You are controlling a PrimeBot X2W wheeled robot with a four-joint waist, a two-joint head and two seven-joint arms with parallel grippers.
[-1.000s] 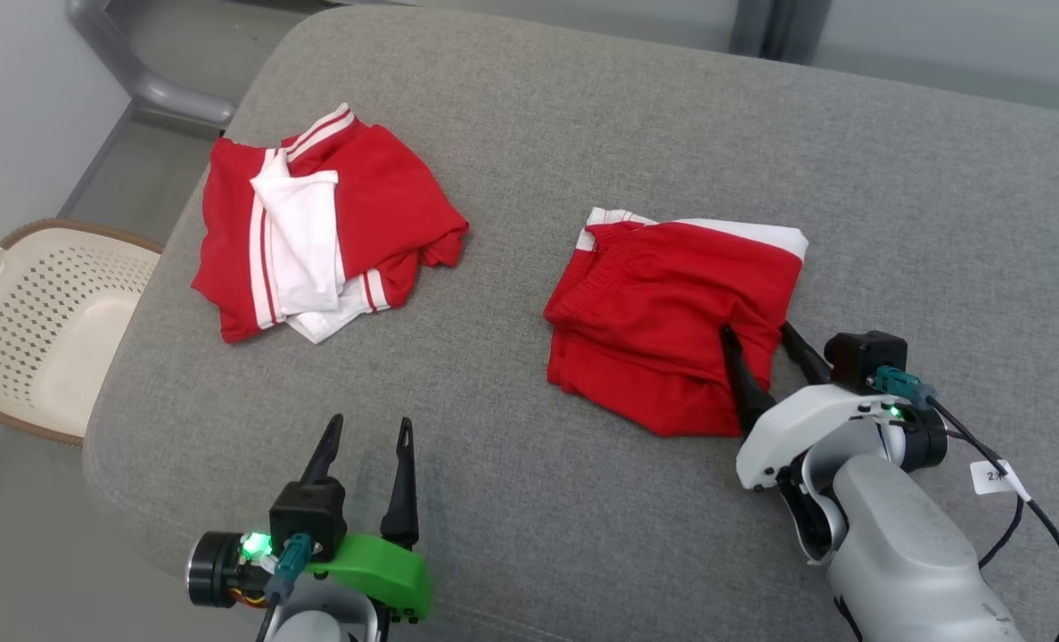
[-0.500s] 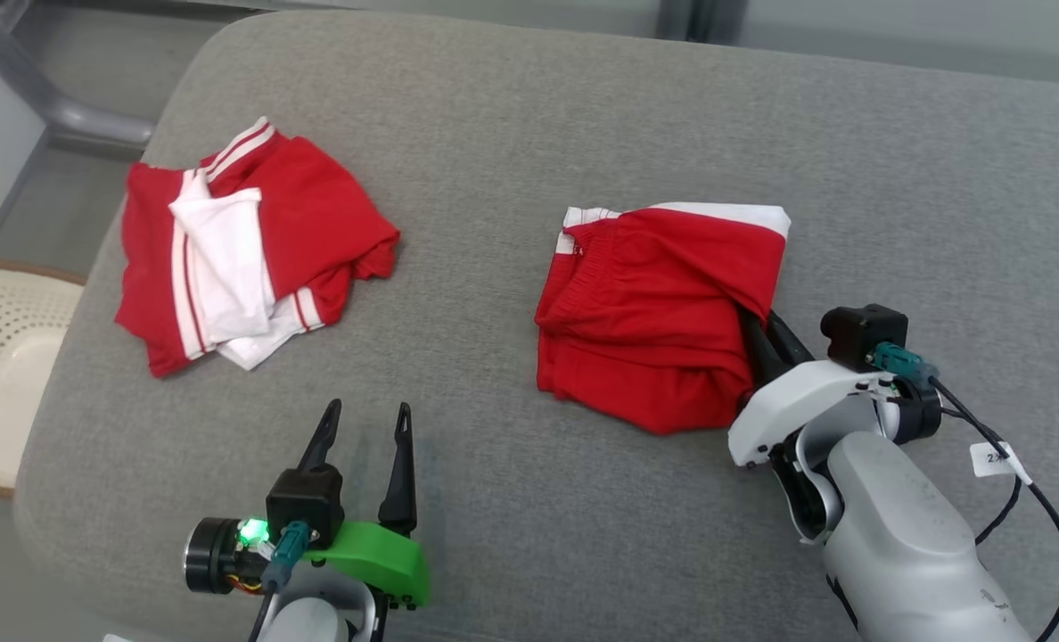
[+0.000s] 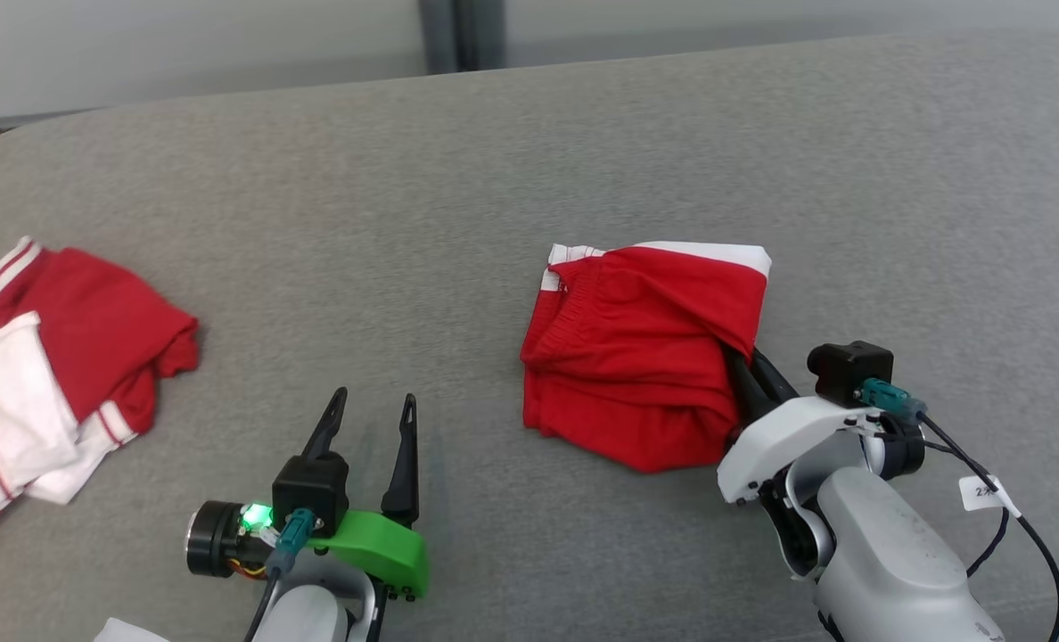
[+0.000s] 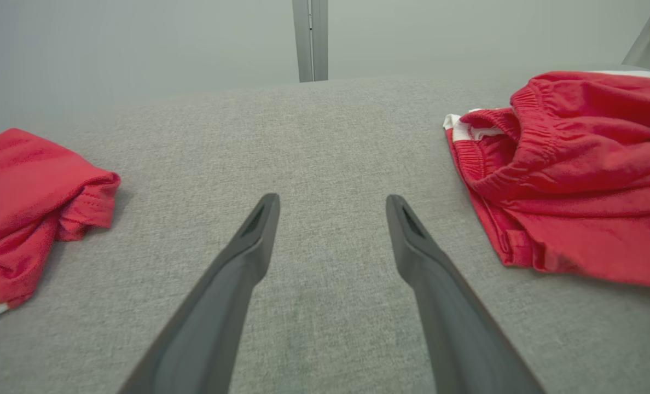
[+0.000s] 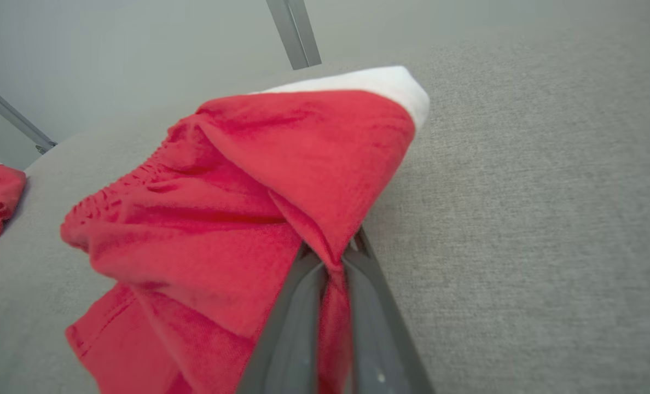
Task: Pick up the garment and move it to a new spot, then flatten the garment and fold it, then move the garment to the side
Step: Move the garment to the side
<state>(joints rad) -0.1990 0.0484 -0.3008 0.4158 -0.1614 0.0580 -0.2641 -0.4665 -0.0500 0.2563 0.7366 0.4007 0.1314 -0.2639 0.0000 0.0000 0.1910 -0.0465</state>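
The garment point(image 3: 636, 357) is a pair of red shorts with a white band, bunched on the grey cushion right of centre. My right gripper point(image 3: 745, 366) is shut on its right edge; in the right wrist view the red cloth point(image 5: 248, 208) is pinched between the two dark fingers point(image 5: 292, 328) and drapes over them, hiding the tips. The left wrist view has the shorts point(image 4: 571, 169) at the right. My left gripper point(image 3: 374, 412) stands open over bare cushion near the front, its fingers point(image 4: 248, 246) wide apart with nothing between them.
A second red-and-white garment point(image 3: 39, 401) lies crumpled at the left edge, seen too in the left wrist view point(image 4: 24, 202). The grey cushion point(image 3: 494, 178) stretches wide behind both garments. A cable with a white tag point(image 3: 984, 490) hangs off my right wrist.
My right gripper has shut on the shorts' right edge, and the cloth is bunched and lifted there. The head camera has swung right, shifting the other garment to the left edge.
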